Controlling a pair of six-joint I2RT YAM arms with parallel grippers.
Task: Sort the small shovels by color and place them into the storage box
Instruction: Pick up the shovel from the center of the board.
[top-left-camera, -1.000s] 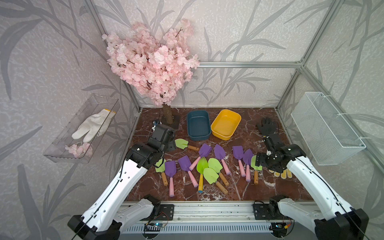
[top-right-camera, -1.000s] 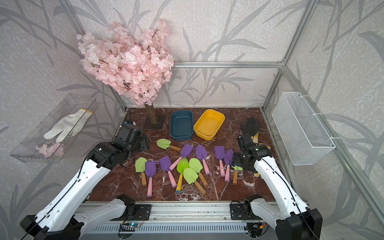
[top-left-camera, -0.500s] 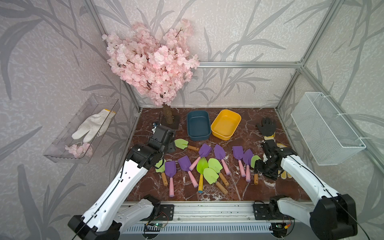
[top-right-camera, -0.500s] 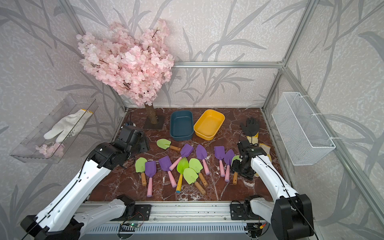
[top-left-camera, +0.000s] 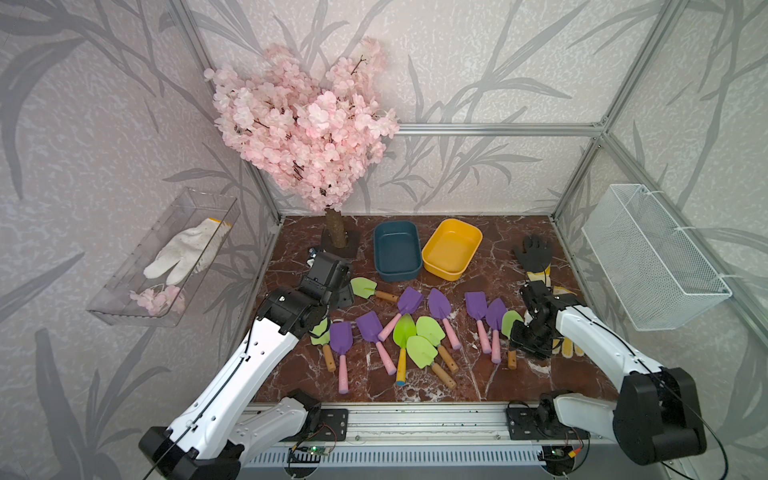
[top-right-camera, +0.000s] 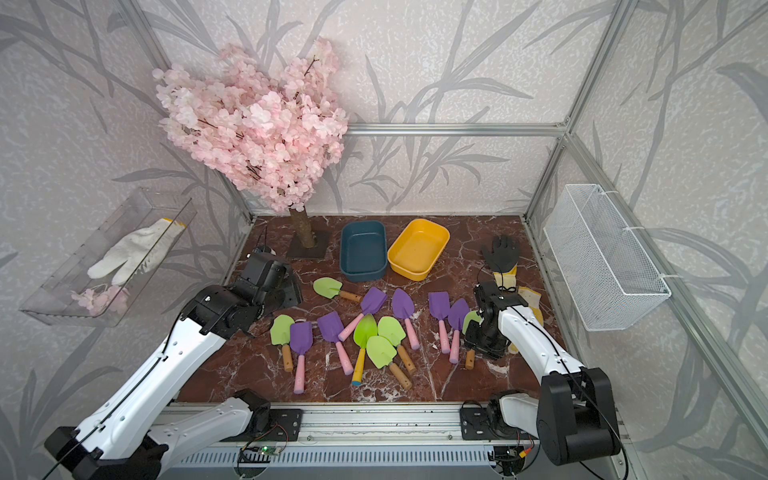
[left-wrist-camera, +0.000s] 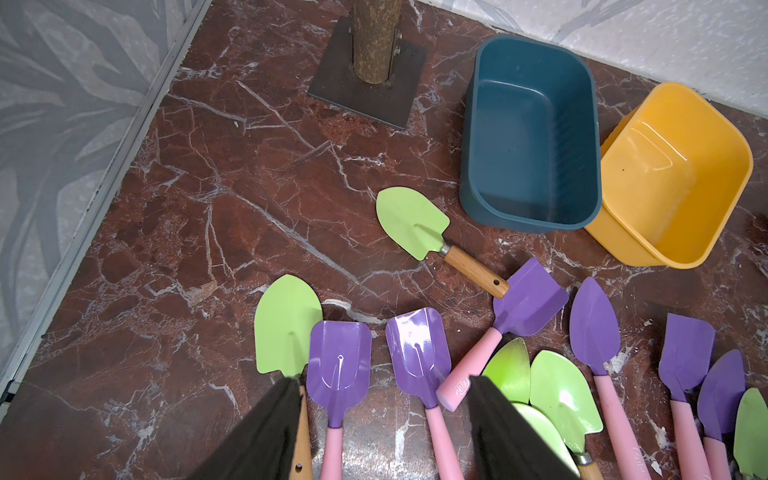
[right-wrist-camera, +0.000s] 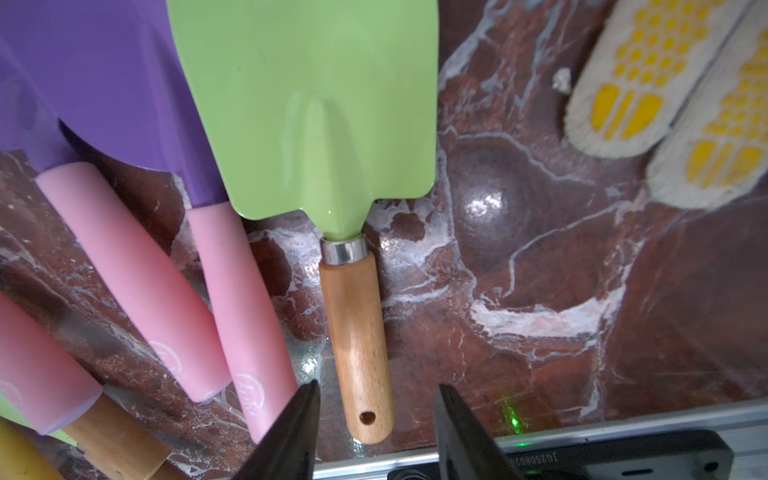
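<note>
Several small shovels lie in a loose row on the marble floor, purple ones with pink handles (top-left-camera: 341, 336) mixed with lime-green ones with wooden handles (top-left-camera: 422, 353). My right gripper (right-wrist-camera: 376, 384) is low over the rightmost green shovel (top-left-camera: 510, 322) (right-wrist-camera: 307, 104). Its jaws stand open on either side of the wooden handle's end, with a gap on both sides. My left gripper (left-wrist-camera: 382, 380) hangs open and empty above the left-hand purple shovels (left-wrist-camera: 338, 357). The blue storage box (top-left-camera: 397, 274) and the yellow one (top-left-camera: 446, 272) sit empty at the back.
The blossom tree's trunk (top-left-camera: 336, 228) stands on a square base at the back left. A black glove (top-left-camera: 534, 253) lies behind my right gripper, and a yellow-dotted glove (right-wrist-camera: 665, 83) lies partly beneath my right arm. A wire basket (top-left-camera: 652, 253) and a clear shelf (top-left-camera: 166, 257) hang on the side walls.
My right gripper has dropped and come forward over the rightmost green shovel's handle, and its jaws have narrowed around it. The left arm has barely moved.
</note>
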